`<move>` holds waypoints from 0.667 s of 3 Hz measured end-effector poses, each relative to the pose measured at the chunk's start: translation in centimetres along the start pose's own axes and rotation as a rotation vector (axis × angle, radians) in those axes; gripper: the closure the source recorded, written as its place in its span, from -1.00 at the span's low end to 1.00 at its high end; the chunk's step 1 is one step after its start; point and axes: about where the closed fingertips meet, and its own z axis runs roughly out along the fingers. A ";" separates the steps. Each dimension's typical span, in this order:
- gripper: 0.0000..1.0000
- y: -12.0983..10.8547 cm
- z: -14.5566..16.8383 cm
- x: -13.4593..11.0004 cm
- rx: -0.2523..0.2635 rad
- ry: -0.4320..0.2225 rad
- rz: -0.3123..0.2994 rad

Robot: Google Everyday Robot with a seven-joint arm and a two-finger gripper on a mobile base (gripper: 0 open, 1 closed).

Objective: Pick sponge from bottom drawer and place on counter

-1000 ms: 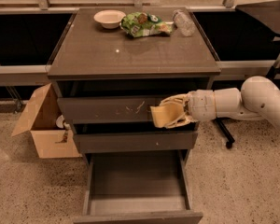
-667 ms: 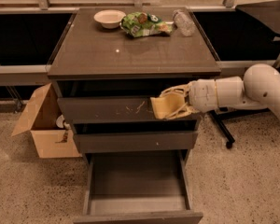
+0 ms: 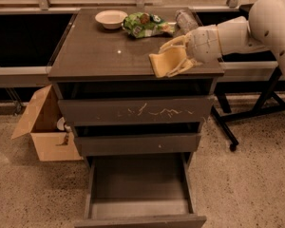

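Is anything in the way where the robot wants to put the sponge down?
Nothing visible. The gripper holds the sponge over the counter's bare front right corner; the bowl, snack bag and bottle sit at the back.

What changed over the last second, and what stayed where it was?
The gripper, shut on the sponge, rose from in front of the scratched top drawer to the front edge of the counter. The bowl, snack bag, bottle and open bottom drawer stayed put.

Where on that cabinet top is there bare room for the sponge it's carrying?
The counter is bare across its front and left, from the bowl down to the front edge. The gripper, holding the sponge, hangs over the front right corner. The back is crowded: bowl, green snack bag, clear bottle.
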 end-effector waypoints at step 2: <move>1.00 -1.7 0.3 0.5 0.053 0.009 0.008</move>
